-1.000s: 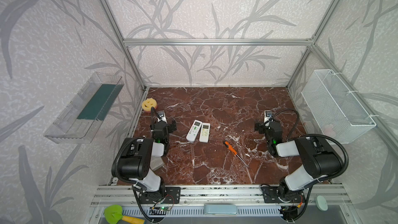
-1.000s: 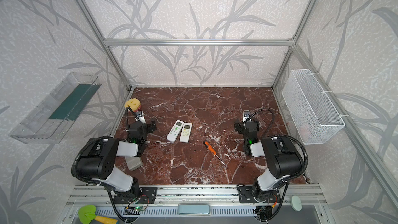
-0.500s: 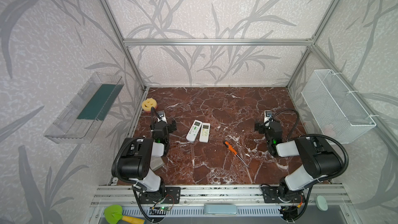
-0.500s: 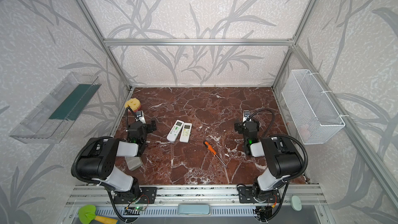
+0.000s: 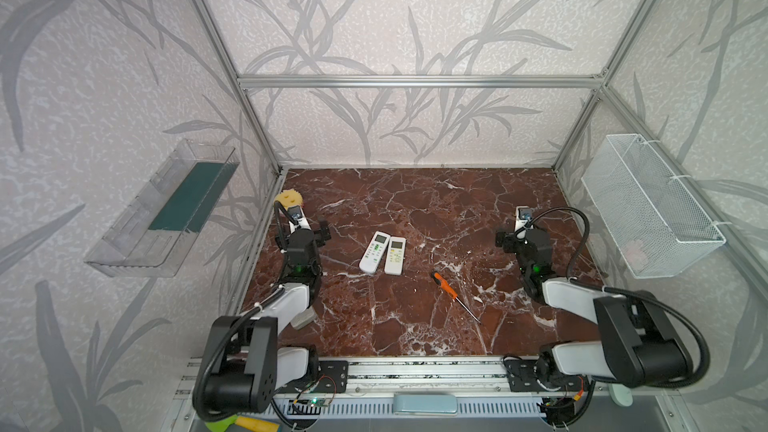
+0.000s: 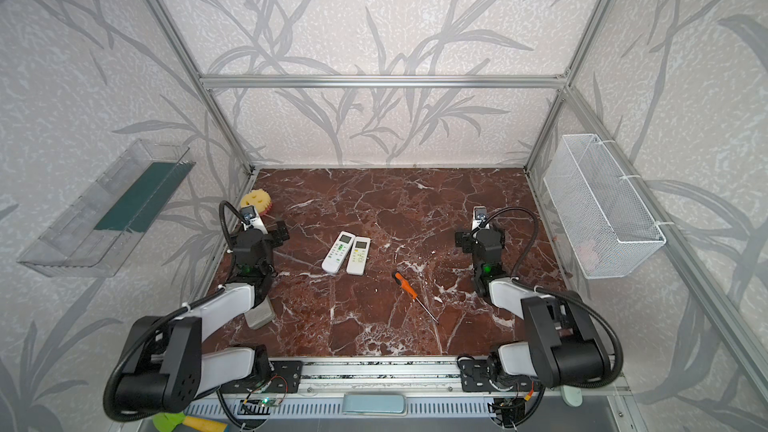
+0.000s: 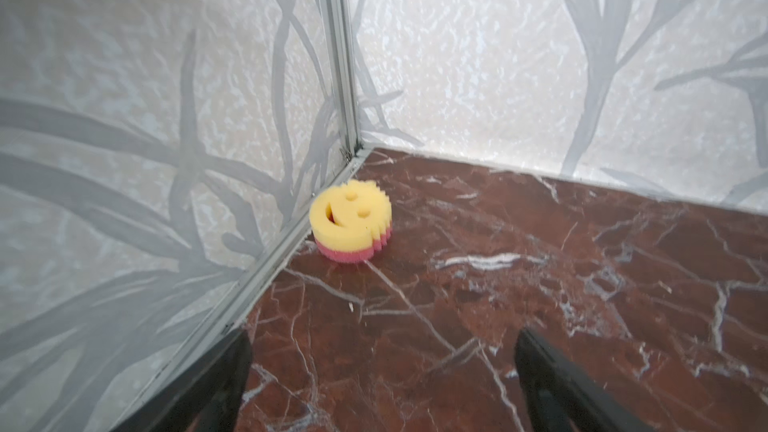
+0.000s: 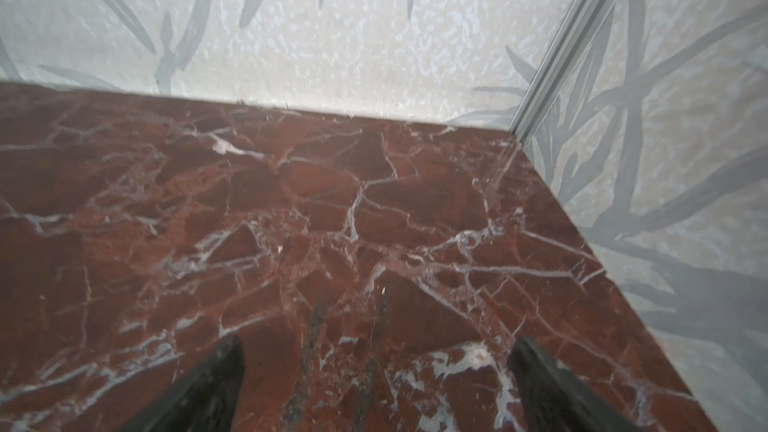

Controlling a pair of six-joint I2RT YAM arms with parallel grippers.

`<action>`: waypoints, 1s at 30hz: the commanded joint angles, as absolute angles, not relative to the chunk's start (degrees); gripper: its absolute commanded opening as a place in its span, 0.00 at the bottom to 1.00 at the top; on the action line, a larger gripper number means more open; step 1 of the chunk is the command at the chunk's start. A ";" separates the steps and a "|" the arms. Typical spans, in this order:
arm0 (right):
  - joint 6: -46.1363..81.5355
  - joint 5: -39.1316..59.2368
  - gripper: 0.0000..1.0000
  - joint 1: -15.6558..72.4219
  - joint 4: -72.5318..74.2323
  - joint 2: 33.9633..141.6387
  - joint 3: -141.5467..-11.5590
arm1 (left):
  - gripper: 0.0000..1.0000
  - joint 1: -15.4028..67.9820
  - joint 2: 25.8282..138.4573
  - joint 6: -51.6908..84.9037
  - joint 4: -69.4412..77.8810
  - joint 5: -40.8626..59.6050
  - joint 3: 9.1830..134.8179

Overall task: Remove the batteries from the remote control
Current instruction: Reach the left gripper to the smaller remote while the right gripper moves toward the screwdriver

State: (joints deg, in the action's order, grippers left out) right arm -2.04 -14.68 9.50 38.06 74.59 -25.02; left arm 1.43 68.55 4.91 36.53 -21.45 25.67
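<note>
Left gripper [image 7: 382,347] released, dark fingers [image 7: 235,371] spread wide and empty, raised well over the marble table [image 5: 415,201] near the far left corner. It faces a yellow smiley sponge [image 7: 351,222] that sits against the left wall rail, apart from the fingers. Right gripper [image 8: 378,347] also released and empty, over bare marble on the right side, pointing toward the far right corner. Left remote [image 5: 375,252] and right remote [image 5: 395,256], both white, lie just beside each other mid-table, button side up, the left one slightly tilted. No view of the batteries: the remotes' backs are down against the table. Both grippers are well apart from the remotes. Orange-handled screwdriver [image 5: 446,286] lies flat between the remotes and the right arm, tip toward the front edge. Grey block [image 6: 259,317], maybe a sponge, sits partly under the left forearm. Wire basket [image 5: 648,209] hangs on the right wall, clear tray [image 5: 162,209] on the left wall.
</note>
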 commanded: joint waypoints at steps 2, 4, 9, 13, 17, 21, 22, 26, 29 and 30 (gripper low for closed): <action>3.65 -8.45 1.00 11.02 11.02 67.15 -35.49 | 0.99 1.41 62.42 19.45 14.28 -27.67 33.31; 5.86 -7.22 0.94 14.02 3.95 66.63 -38.61 | 0.99 0.90 59.90 21.81 5.81 -22.79 36.73; 8.18 -3.59 0.87 25.97 -4.20 68.19 -41.40 | 0.92 1.47 61.38 21.60 -7.22 -3.03 43.79; 15.17 -3.21 0.81 35.39 -6.27 72.62 -42.44 | 0.86 8.15 68.40 23.90 -19.69 4.80 49.63; 21.83 -5.25 0.77 41.81 -13.21 79.39 -47.68 | 0.86 21.24 75.80 22.66 -28.51 3.17 54.49; 25.52 -7.28 0.77 46.10 -19.12 83.84 -52.76 | 0.81 29.59 84.16 24.94 -31.35 6.03 58.16; 26.20 -7.36 0.77 47.03 -19.89 84.34 -53.44 | 0.78 30.94 86.57 25.59 -32.24 6.02 59.42; 27.39 -6.60 0.75 50.42 -18.64 83.41 -52.87 | 0.72 34.56 94.05 27.91 -34.12 3.91 63.18; 27.69 -5.40 0.65 52.27 -14.94 81.56 -50.26 | 0.72 35.38 97.18 29.77 -34.58 1.01 64.74; 28.25 -4.83 0.61 52.51 -14.04 81.24 -49.50 | 0.73 35.53 97.89 30.21 -34.03 0.26 64.94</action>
